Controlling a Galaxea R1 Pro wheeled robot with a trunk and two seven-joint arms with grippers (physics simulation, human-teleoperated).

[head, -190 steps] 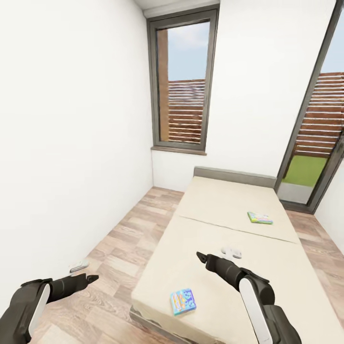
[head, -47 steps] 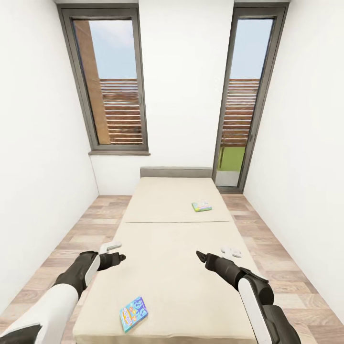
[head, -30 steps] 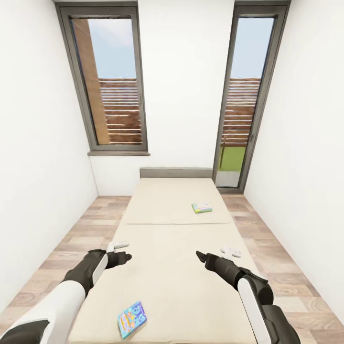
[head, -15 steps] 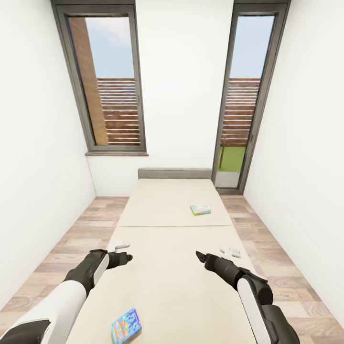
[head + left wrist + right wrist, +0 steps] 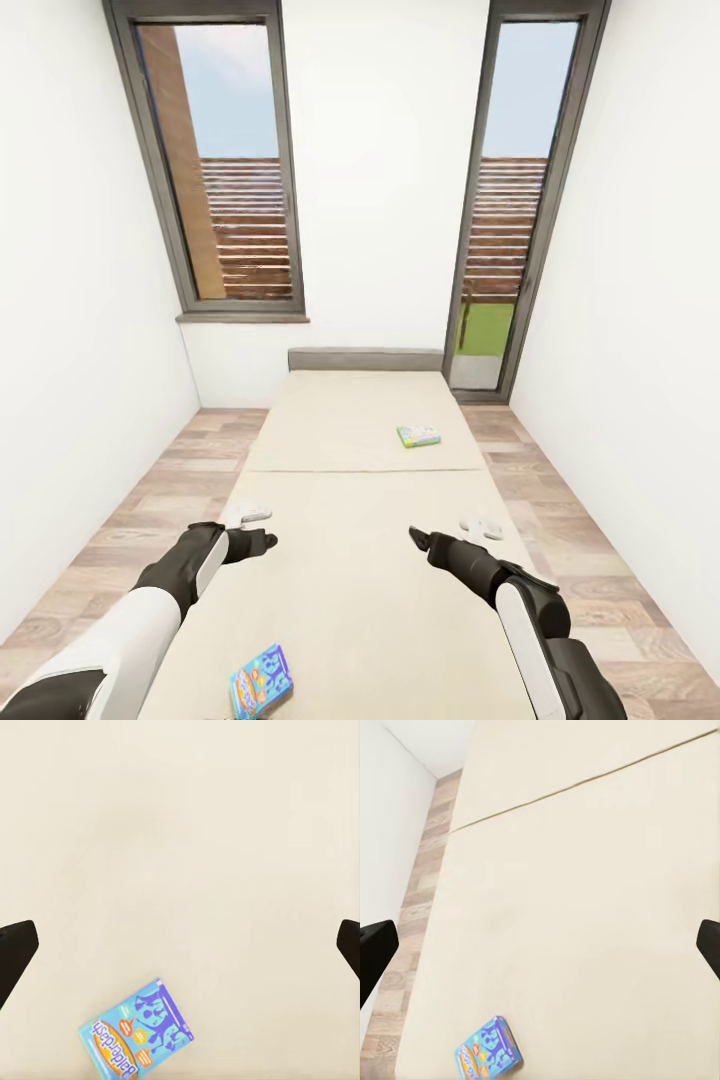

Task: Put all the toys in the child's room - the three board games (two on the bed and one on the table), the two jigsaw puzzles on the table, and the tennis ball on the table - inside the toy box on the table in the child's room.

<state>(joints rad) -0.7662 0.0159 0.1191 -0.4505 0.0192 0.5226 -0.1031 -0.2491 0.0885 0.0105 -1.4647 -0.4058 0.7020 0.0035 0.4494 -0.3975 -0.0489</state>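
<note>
The cream bed (image 5: pixel 350 500) stretches ahead of me with two board games on it. The near blue board game (image 5: pixel 260 680) lies at the foot end, below my left gripper (image 5: pixel 256 528); it also lies under the left wrist camera (image 5: pixel 135 1031) and the right one (image 5: pixel 487 1050). The far green board game (image 5: pixel 419 436) rests on the section by the headboard. Both grippers hover open over the mattress, holding nothing: left gripper (image 5: pixel 180 949), right gripper (image 5: pixel 447 528) (image 5: pixel 540 945). The table, toy box, jigsaw puzzles and tennis ball are out of view.
White walls close in on both sides of the bed, with strips of wood-plank floor (image 5: pixel 160 480) (image 5: pixel 560 500) between. A tall window (image 5: pixel 225 170) and a glass door (image 5: pixel 505 200) stand behind the grey headboard (image 5: pixel 366 359).
The camera has turned to face the bed head-on and moved closer, so the near board game sits lower in view. My left arm has come up over the mattress; the right arm keeps its pose.
</note>
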